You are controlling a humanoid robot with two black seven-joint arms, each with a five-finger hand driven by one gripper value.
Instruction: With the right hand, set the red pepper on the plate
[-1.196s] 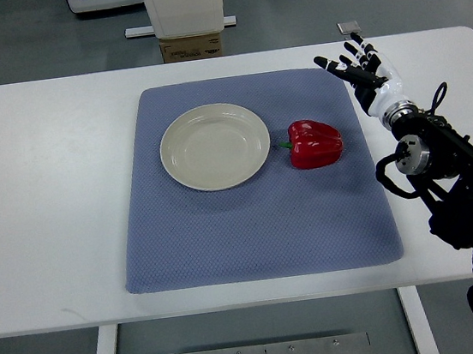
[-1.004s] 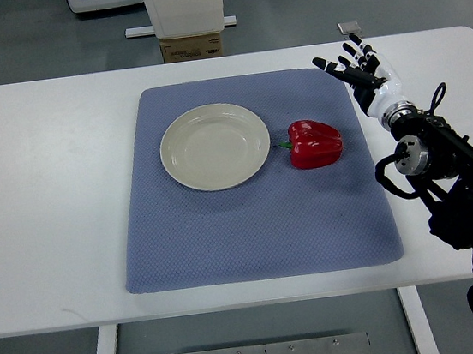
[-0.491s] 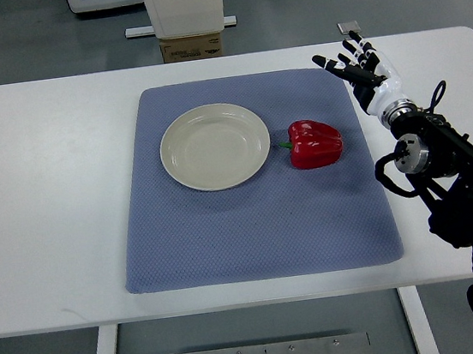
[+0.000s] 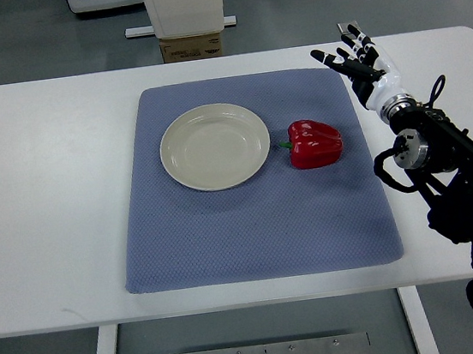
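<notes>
A red pepper with a green stem lies on the blue mat, just right of an empty cream plate. My right hand is open with its fingers spread, above the table's far right part beyond the mat's back right corner. It is well behind and to the right of the pepper and holds nothing. The left arm does not show.
The white table carries the mat in its middle. A small grey object lies at the table's far edge behind my right hand. A cardboard box and a white stand are on the floor behind the table.
My right hand has shifted slightly up and away toward the table's far edge. The pepper and plate have not moved.
</notes>
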